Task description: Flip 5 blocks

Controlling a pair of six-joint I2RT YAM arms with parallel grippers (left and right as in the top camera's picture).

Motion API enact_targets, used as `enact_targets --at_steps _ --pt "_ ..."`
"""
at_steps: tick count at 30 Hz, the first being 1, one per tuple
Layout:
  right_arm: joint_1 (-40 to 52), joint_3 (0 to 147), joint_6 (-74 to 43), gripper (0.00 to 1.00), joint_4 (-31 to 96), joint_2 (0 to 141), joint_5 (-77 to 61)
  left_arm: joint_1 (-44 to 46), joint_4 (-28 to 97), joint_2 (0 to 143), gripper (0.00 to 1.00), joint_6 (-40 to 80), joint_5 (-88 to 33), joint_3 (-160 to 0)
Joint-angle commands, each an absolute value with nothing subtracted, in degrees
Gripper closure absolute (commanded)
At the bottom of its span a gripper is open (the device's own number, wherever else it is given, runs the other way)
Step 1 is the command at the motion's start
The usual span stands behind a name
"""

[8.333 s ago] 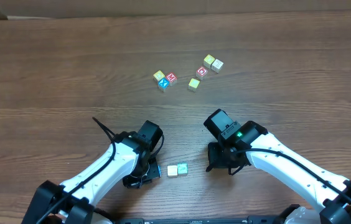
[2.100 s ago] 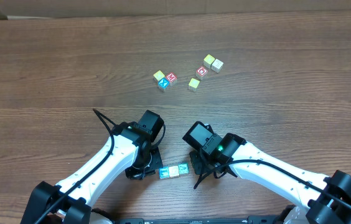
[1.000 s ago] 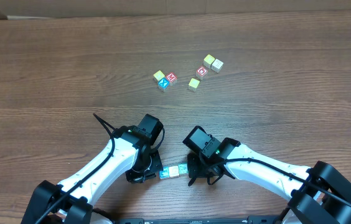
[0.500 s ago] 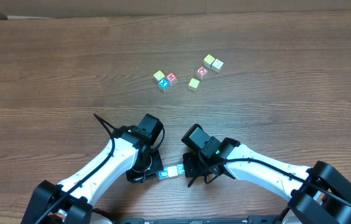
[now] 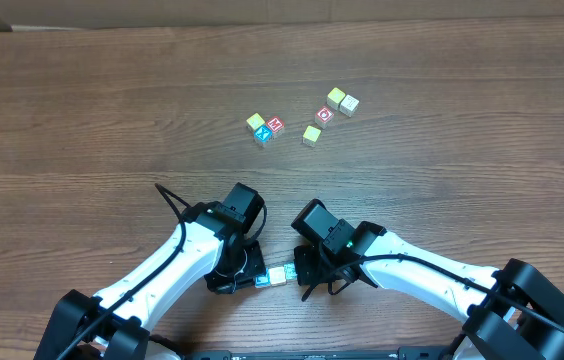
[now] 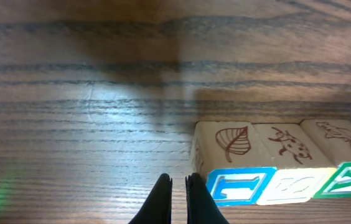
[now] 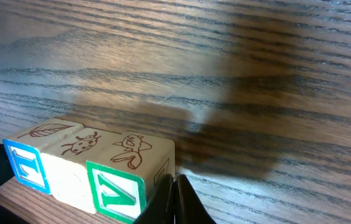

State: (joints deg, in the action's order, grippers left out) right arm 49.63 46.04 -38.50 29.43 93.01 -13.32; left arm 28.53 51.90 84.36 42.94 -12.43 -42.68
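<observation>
The left hand and right hand, both closed and empty, flank the row of three blocks by the tabletop's near edge (probably bracing it for tipping); the other blocks lie scattered farther back.

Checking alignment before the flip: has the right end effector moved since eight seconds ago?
Yes. The right end effector moved leftward in the overhead view, to the end of the three-block row, while the far block cluster stayed put.
</observation>
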Motion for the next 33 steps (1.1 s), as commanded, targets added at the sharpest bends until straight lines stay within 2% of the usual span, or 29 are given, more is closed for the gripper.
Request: enact_targets --at_steps 1,22,33 --pt "49.76 45.98 -37.87 0.96 29.04 93.25 -13.63 28.97 51.59 85.71 0.96 42.46 -13.82 -42.35" --pt "49.76 45.98 -38.22 0.96 29.47 93.25 -15.2 28.95 45.06 92.47 0.96 42.57 -14.96 -42.35" --pt "49.76 46.02 -43.46 0.96 30.04 93.25 -17.32 28.95 42.68 93.01 0.96 39.99 -14.83 -42.37"
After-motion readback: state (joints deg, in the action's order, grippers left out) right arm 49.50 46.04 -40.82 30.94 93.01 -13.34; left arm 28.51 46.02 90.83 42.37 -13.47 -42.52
